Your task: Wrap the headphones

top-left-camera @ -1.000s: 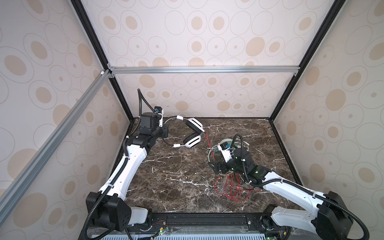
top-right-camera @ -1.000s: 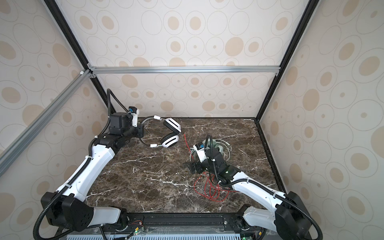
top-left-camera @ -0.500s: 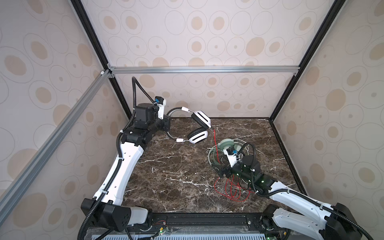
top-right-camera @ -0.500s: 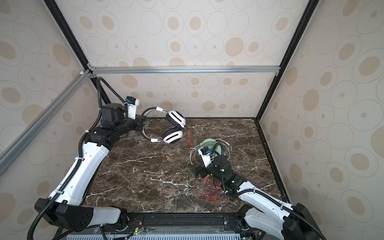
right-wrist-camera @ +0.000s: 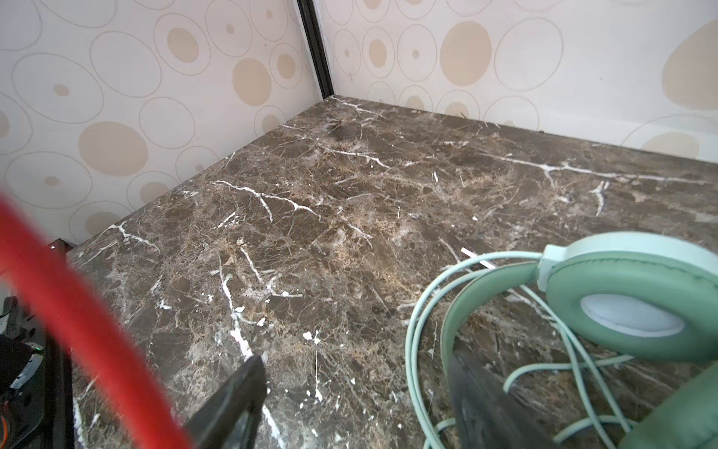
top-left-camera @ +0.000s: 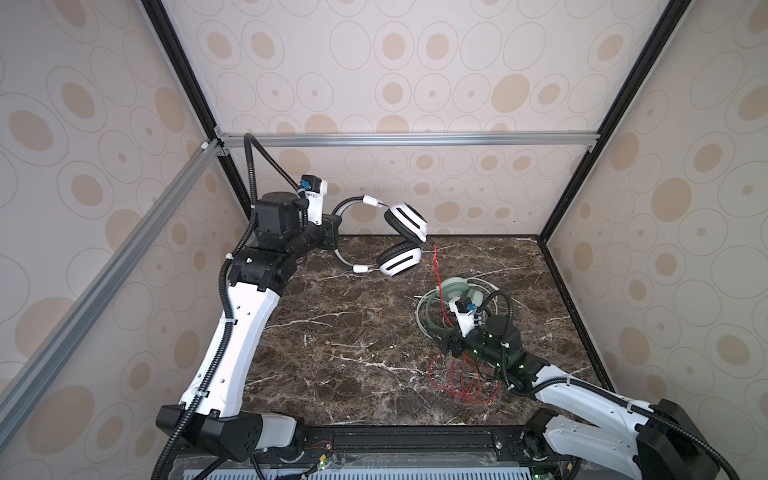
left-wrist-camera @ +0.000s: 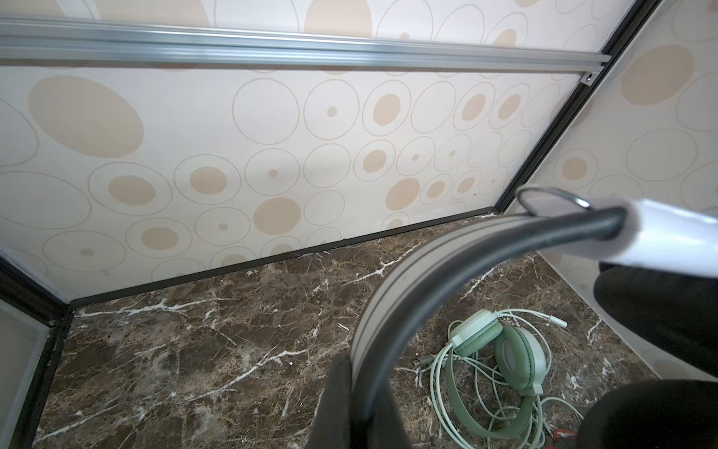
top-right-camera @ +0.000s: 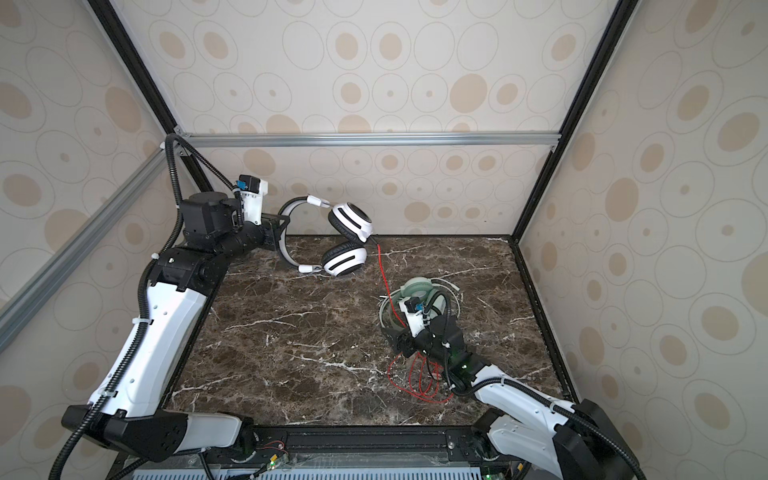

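Left gripper (top-left-camera: pixel 333 232) pinches white headset (top-left-camera: pixel 400 262) by back wall (top-left-camera: pixel 457 183); right gripper (right-wrist-camera: pixel 357 377) spread.

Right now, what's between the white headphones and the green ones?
Only the thin red cord, running from the white headphones down toward the green headphones above the bare marble tabletop, in both top views.

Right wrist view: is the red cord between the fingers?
No: the red cord passes outside the right gripper's fingers, not through the open gap between them.
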{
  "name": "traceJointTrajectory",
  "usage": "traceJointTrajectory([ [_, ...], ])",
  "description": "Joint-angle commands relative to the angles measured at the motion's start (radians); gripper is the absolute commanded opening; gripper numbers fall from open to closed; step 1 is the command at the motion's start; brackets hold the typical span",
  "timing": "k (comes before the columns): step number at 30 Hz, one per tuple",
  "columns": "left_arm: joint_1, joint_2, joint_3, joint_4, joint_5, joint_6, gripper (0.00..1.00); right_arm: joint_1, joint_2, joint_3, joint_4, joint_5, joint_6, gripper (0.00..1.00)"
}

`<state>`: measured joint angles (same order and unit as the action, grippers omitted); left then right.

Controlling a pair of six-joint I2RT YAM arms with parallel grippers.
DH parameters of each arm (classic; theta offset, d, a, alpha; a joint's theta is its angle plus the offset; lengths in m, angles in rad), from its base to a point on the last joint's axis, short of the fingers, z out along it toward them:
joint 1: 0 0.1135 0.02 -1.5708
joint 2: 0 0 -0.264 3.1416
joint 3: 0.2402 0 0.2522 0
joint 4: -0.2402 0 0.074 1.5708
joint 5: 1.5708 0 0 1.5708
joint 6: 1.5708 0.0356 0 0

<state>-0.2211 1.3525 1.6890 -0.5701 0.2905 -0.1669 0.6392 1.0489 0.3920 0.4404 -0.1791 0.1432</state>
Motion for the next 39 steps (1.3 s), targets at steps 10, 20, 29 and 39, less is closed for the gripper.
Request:
traceJointTrajectory([
  [10, -0.006, 0.022, 0.112, 0.012, -0.044, -0.073, 0.0, -0.007, -0.062, -0.073, 0.016, 0.003, 0.007, 0.6],
  [20, -0.005, 0.041, 0.11, 0.016, -0.048, -0.071, 0.0, -0.007, -0.27, -0.166, -0.053, 0.025, -0.005, 0.65],
  [29, -0.006, 0.038, 0.1, 0.021, -0.031, -0.074, 0.0, -0.013, -0.282, -0.193, -0.061, 0.067, -0.046, 0.66],
  [39, -0.006, 0.045, 0.089, 0.036, -0.021, -0.082, 0.0, -0.034, -0.115, -0.18, 0.071, 0.059, -0.037, 0.48],
])
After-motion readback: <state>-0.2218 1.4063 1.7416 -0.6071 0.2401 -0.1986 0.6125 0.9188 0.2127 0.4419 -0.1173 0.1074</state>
